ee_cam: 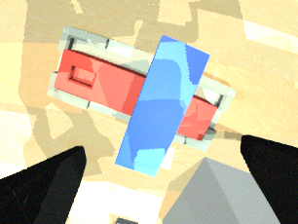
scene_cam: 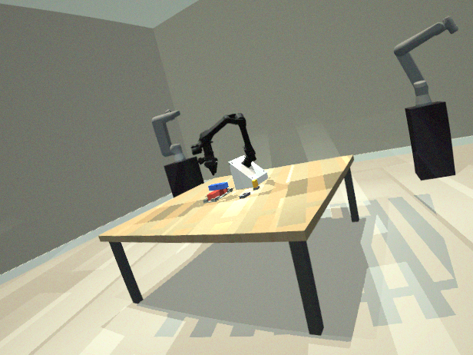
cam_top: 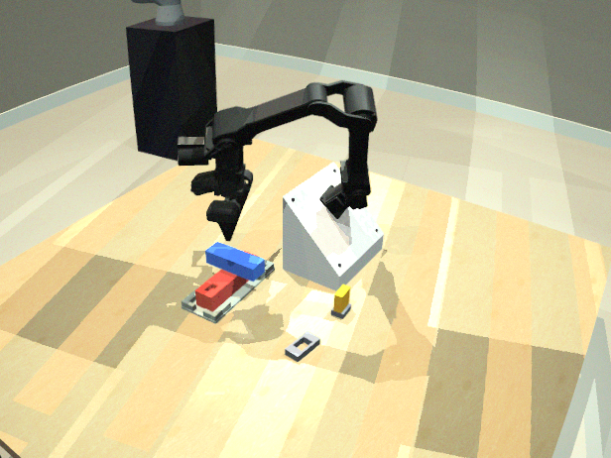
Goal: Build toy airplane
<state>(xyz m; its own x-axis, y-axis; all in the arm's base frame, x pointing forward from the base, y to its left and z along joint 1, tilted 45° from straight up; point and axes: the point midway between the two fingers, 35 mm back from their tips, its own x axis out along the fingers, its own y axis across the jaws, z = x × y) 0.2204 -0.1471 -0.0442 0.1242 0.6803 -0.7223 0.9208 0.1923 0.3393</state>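
The red fuselage [cam_top: 213,293] [scene_cam: 213,195] [ee_cam: 112,93] lies lengthwise in the pale cradle [cam_top: 214,318] [ee_cam: 97,41]. The blue wing [cam_top: 233,260] [scene_cam: 218,187] [ee_cam: 161,104] lies crosswise on top of it, roughly square to it; its tab and the socket under it are hidden. The small socket near the fuselage's end [ee_cam: 84,76] is empty. The yellow tail fin [cam_top: 341,298] [scene_cam: 255,184] stands upright in a small dark holder [cam_top: 340,314] on the table. My gripper [cam_top: 235,224] [ee_cam: 164,150] is open and empty above the wing, fingers wide apart.
A white sloped block [cam_top: 303,243] [scene_cam: 239,178] [ee_cam: 214,195] carries the arm's base beside the cradle and behind the tail fin. A grey holder with a rectangular opening [cam_top: 294,352] [scene_cam: 244,195] lies on the table in front of them.
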